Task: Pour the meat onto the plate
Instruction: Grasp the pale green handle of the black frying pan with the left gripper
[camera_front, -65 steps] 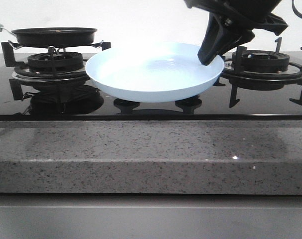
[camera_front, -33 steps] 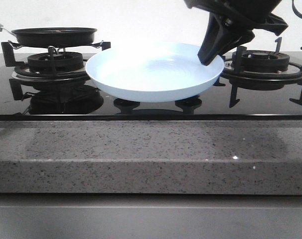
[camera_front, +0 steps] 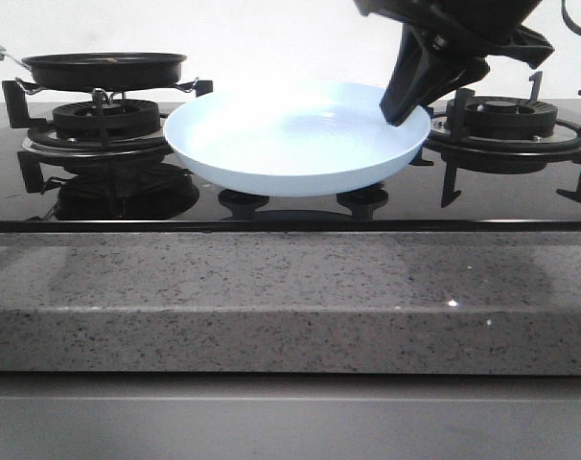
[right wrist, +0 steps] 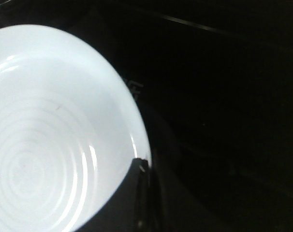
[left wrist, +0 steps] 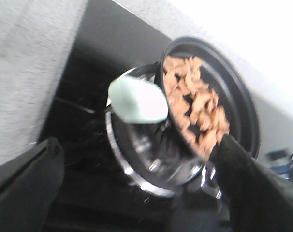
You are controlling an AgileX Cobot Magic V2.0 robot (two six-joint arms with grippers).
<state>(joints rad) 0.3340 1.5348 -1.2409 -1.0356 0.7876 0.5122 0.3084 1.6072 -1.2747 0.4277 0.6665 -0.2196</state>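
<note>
The plate point(camera_front: 290, 144) is held up at a tilt over the middle of the black stove top, between the two burners, and it is round, shallow and pale blue, shining brightly, with ring marks showing on its bare inside. Its right rim is being pinched by the right gripper point(camera_front: 398, 113), whose dark fingers are reaching down onto the edge. The meat point(left wrist: 197, 104) is lying in a heap of small, flat, reddish-brown chunks inside the black pan point(left wrist: 233, 92), which is resting on the left burner, well apart from the plate.
</note>
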